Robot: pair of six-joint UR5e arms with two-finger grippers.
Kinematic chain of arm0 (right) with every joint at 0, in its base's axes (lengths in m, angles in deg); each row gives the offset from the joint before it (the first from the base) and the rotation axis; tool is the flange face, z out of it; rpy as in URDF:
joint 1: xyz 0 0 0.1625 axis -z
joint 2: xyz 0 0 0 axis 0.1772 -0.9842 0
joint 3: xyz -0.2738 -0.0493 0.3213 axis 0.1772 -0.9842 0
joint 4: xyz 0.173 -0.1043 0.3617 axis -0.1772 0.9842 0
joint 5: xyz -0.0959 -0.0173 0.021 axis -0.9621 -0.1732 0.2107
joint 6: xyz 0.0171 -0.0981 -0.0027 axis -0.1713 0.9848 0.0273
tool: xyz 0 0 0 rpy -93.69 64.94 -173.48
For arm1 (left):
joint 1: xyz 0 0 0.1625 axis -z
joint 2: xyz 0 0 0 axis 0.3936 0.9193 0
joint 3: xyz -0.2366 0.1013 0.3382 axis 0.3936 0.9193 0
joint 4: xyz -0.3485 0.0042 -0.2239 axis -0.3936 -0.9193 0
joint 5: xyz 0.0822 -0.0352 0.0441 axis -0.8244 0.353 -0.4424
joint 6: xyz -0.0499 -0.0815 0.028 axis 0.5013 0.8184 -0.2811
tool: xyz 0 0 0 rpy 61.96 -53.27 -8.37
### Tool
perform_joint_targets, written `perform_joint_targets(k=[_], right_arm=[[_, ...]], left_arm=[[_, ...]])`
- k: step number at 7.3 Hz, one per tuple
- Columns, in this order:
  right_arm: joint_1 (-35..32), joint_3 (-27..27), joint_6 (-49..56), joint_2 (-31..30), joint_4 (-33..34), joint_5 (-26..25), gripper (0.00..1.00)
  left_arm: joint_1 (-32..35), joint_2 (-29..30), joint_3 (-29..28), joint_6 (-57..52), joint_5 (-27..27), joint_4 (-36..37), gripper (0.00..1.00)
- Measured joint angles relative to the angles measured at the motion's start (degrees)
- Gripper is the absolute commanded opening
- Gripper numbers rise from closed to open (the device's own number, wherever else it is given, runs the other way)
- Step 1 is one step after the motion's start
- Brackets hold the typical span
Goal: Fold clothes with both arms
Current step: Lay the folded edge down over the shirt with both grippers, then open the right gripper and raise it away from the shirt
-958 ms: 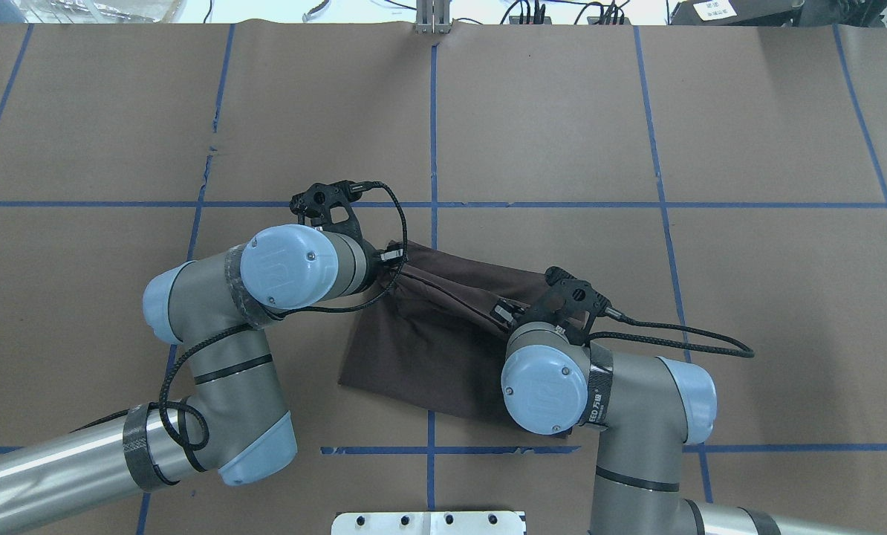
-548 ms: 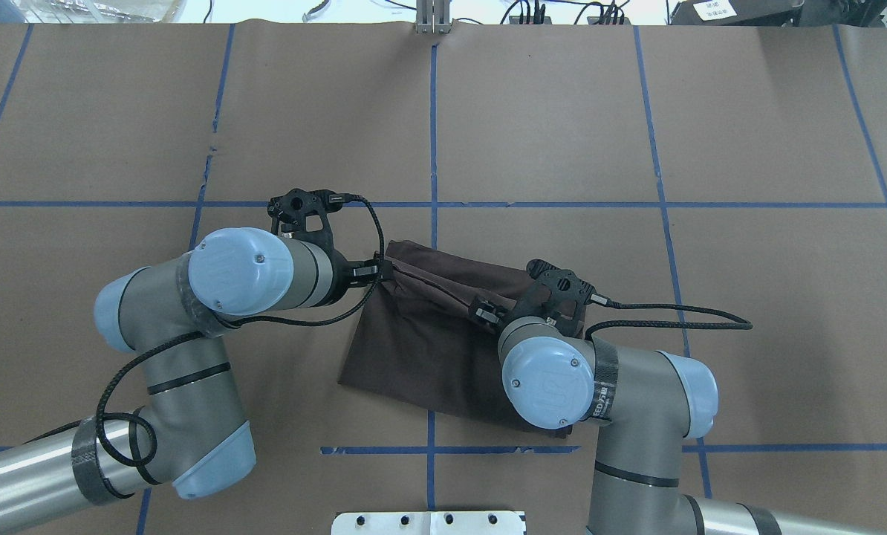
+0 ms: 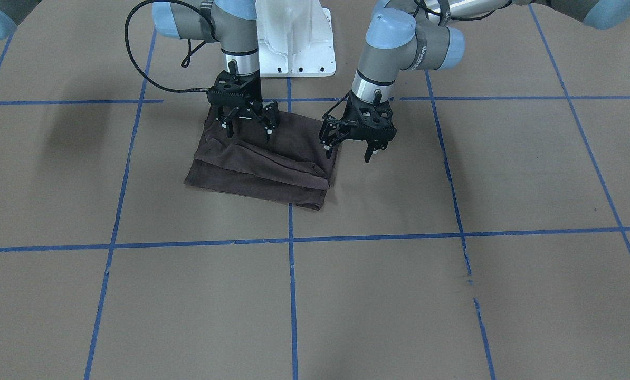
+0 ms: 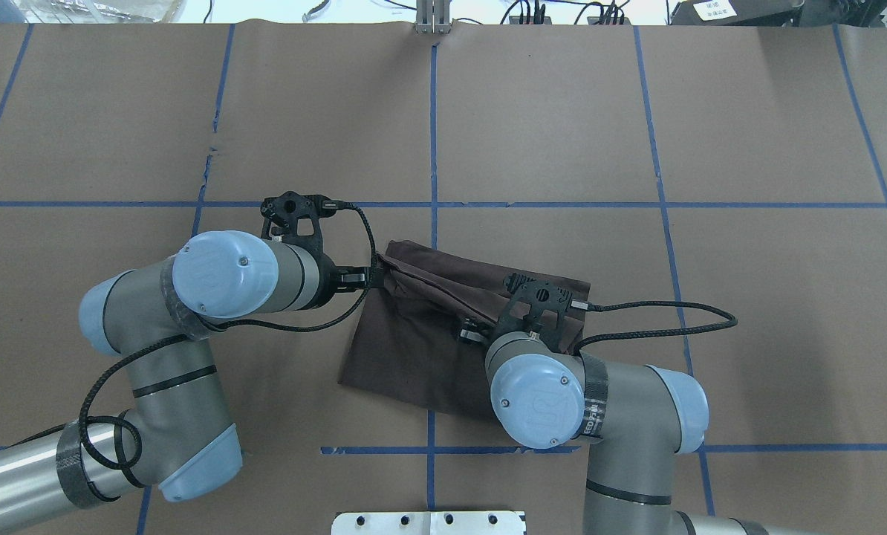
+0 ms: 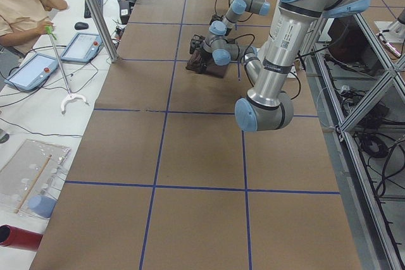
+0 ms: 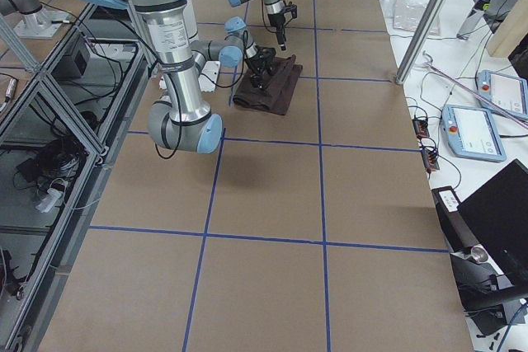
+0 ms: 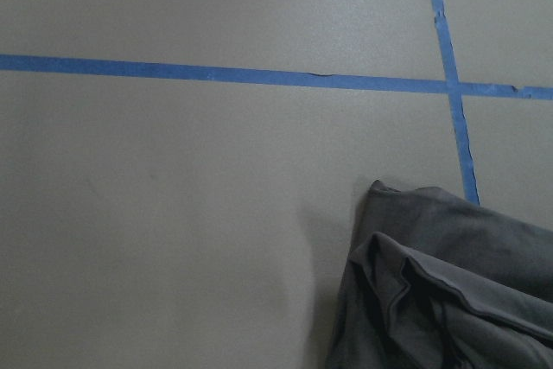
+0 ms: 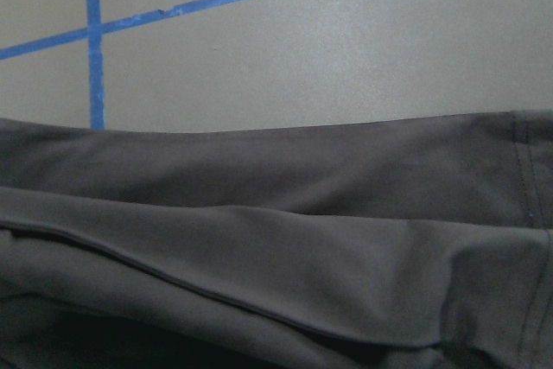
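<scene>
- Brown paper covers the table [image 3: 452, 295], and blue tape [image 3: 291, 295] marks it into large squares.
- Dark brown shirt [image 3: 262, 169]: folded into a rough rectangle with loose folds on top. It lies flat across one tape line, midway along the table and nearer the robot's edge than the operators' edge.
- Right arm [image 3: 238, 47]: it comes down beside the white base [image 3: 294, 42]. The right claw [image 3: 247, 136] points down over the half of the shirt nearest the robot, with its two fingers spread apart and nothing held between them.
- Left arm [image 3: 394, 42]: the left claw [image 3: 347, 155] hangs at the shirt's end on the robot's left. Its fingers are apart and empty, one over the cloth's edge and the other over bare paper. It does not touch the cloth.
- Left wrist view: one rumpled corner of the shirt [image 7: 449, 300] at lower right, the rest paper and tape.
- Right wrist view: smooth layered cloth [image 8: 276, 257] fills the lower half, and a stitched hem shows at the right side.
</scene>
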Motion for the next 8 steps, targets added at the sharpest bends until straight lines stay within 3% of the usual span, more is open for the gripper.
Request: perform_joint_targets(k=[8], right_arm=[[-1.2, -3.2, 9.7, 0.0, 2.3, -1.5, 1.00]], left_arm=[[0.1, 0.0, 0.3, 0.0, 0.0, 0.0, 1.00]])
